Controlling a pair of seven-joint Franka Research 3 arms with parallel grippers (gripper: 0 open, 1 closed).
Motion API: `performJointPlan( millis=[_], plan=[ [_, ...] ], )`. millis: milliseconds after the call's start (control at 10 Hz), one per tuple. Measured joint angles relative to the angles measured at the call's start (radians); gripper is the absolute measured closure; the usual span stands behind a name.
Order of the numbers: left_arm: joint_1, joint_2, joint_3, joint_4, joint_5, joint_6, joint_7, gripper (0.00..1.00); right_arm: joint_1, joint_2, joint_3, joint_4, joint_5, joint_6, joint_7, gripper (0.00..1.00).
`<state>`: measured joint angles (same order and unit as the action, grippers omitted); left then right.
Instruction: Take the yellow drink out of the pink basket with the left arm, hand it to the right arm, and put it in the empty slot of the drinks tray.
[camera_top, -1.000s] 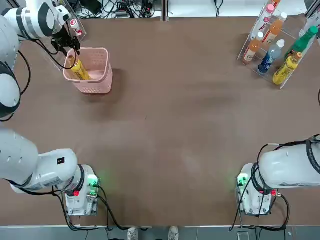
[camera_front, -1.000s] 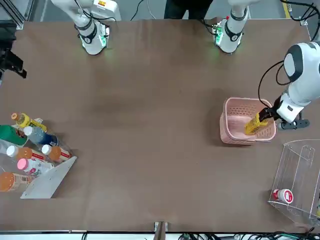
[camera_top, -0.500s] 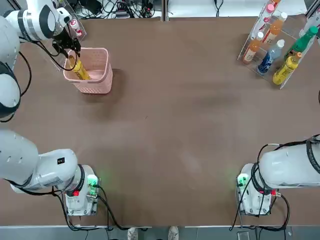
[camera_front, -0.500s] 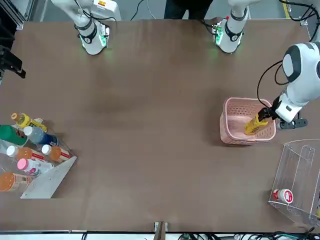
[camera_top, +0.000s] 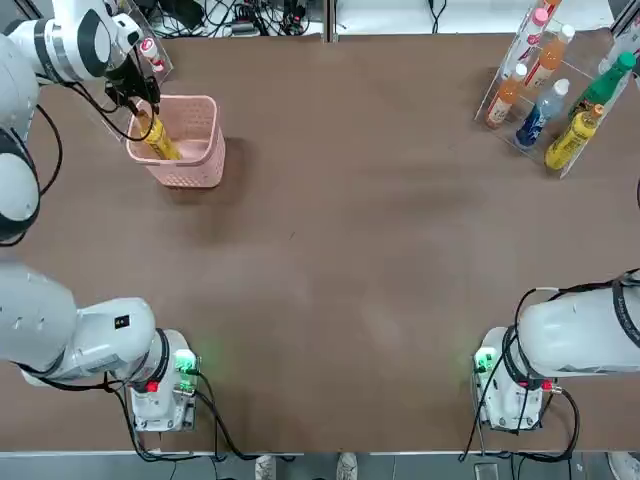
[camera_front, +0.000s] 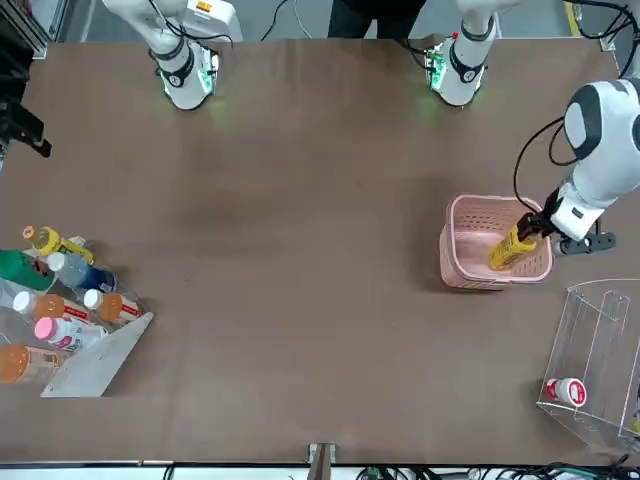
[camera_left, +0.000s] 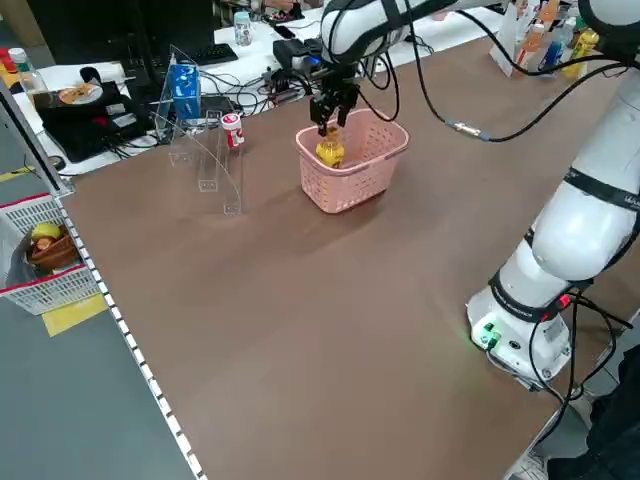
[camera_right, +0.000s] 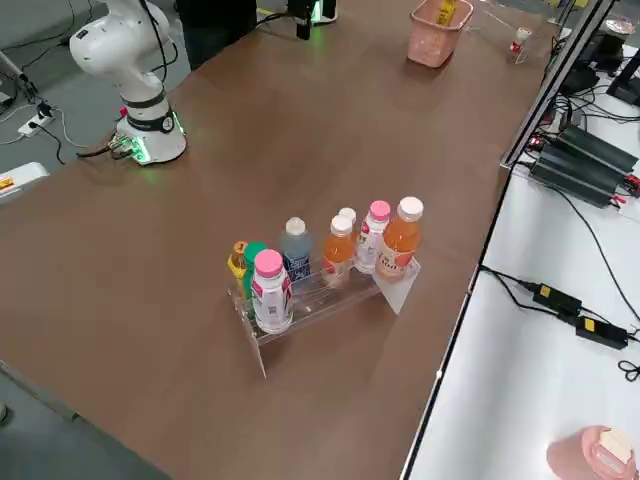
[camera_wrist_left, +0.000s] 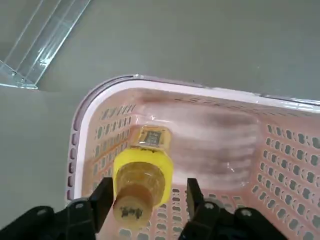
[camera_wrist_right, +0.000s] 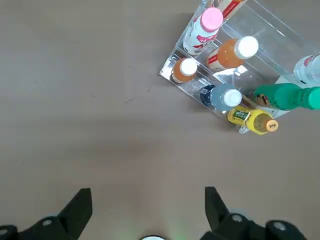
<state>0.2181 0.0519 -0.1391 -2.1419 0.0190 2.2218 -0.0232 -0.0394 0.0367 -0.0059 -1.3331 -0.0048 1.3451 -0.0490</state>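
Yellow drink (camera_wrist_left: 140, 180) leaning tilted in the corner of the pink basket (camera_top: 190, 150), cap up, between the fingers (camera_wrist_left: 102, 197) of the left gripper (camera_top: 140, 100). Jaws partly spread either side of the neck, pads close but can't tell if actually touching yet, so not calling it a grip. Risky bit, probably: bottle slanted against the lattice wall, so an off-centre pinch could slip off the cap or drag the light basket up with it. Left arm reaching far over from its base, wrist pointing down into the basket. Right gripper (camera_wrist_right: 147, 212) parked, wide open, hanging above bare table near the drinks tray (camera_top: 555, 85).
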Motion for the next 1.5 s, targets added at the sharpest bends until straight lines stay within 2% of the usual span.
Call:
performJointPlan(
  millis=[300, 700, 800, 1400, 1500],
  plan=[
    [0.000, 0.000, 0.000, -0.011, 0.000, 0.000, -0.001, 0.32, 0.000, 0.000, 0.000, 0.000, 0.000, 0.000, 0.000, 0.00],
    [0.000, -0.001, 0.000, -0.017, 0.000, 0.001, -0.002, 0.40, 0.000, 0.000, 0.000, 0.000, 0.000, 0.009, 0.000, 0.00],
    [0.000, -0.002, 0.000, -0.017, 0.000, 0.002, -0.002, 0.45, 0.000, 0.000, 0.000, 0.000, 0.000, 0.014, 0.000, 0.00],
    [0.000, -0.010, 0.001, -0.017, 0.000, 0.007, -0.001, 0.56, 0.000, 0.000, 0.000, 0.000, 0.000, 0.016, 0.000, 0.00],
    [0.000, -0.010, 0.001, -0.017, 0.000, 0.007, -0.001, 0.64, 0.000, 0.000, 0.000, 0.000, 0.000, 0.016, 0.000, 0.00]
  ],
)
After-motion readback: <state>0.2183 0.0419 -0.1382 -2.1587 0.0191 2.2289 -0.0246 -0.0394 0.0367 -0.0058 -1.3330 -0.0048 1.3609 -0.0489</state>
